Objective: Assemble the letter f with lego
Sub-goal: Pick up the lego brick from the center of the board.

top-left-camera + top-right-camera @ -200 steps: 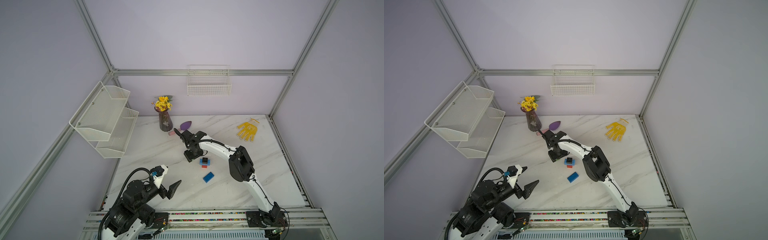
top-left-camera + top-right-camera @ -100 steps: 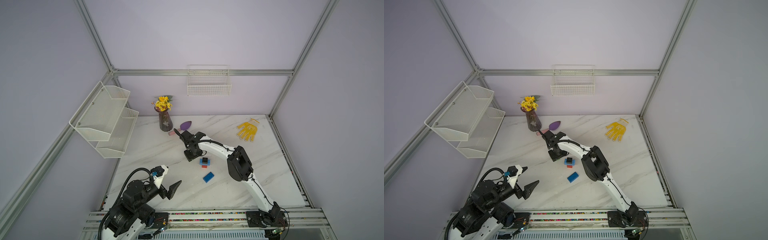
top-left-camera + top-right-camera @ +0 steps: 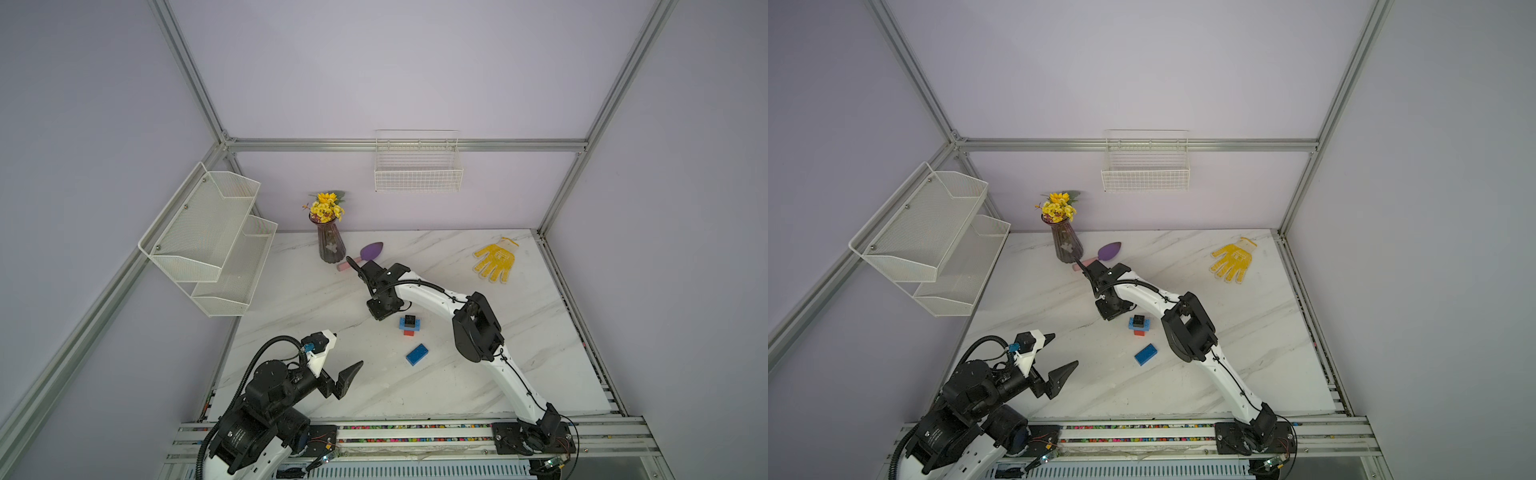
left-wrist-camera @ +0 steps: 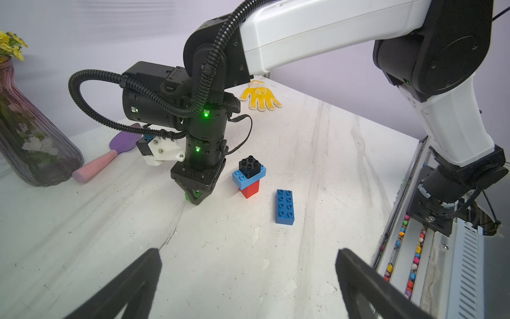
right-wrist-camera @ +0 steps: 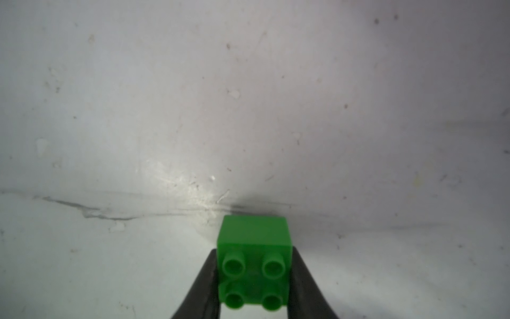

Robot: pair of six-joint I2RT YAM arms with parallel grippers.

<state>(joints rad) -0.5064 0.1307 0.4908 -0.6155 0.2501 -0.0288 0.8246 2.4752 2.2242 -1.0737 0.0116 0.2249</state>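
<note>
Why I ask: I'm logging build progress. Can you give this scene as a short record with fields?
right gripper: shut on the green brick, low at the table
left gripper: open, empty, away from the bricks
stack: red brick at the bottom, light blue brick on it, black brick on top
loose: dark blue brick lying flat beside the stack
other things: vase, yellow glove, purple spatula
</note>
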